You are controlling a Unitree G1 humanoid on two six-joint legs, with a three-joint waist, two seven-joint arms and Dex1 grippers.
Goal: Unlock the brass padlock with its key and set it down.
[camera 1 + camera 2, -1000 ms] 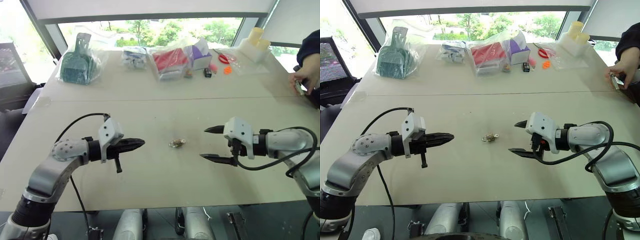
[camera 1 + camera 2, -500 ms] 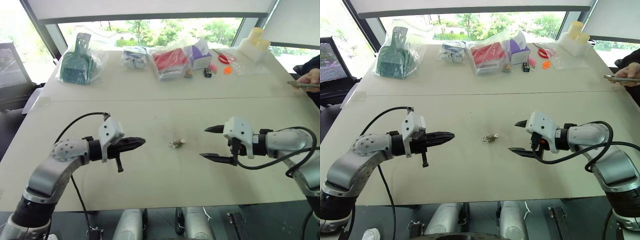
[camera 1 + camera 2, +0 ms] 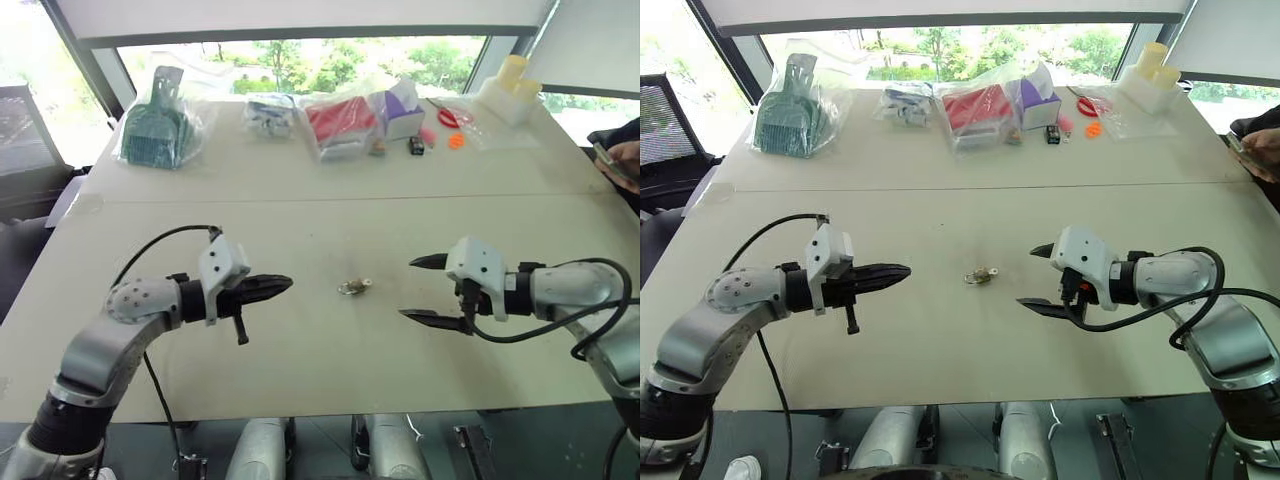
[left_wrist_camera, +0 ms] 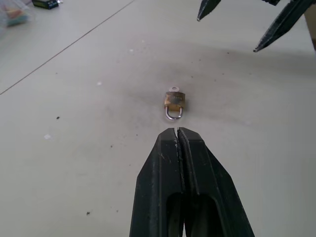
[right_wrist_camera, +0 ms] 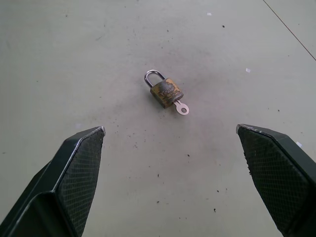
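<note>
Clearly the padlock (image 5: 165, 92), key (image 5: 180, 107) already seated, lies loose on the desk (image 3: 330, 360) between closed left jaws and wide-apart right jaws, so a careless nudge could skid it.

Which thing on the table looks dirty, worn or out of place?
The brass padlock has a tarnished, darkened body, and the table around it is smudged grey with dark specks. The key sticks out of its underside. Nothing is spilled or broken.
</note>
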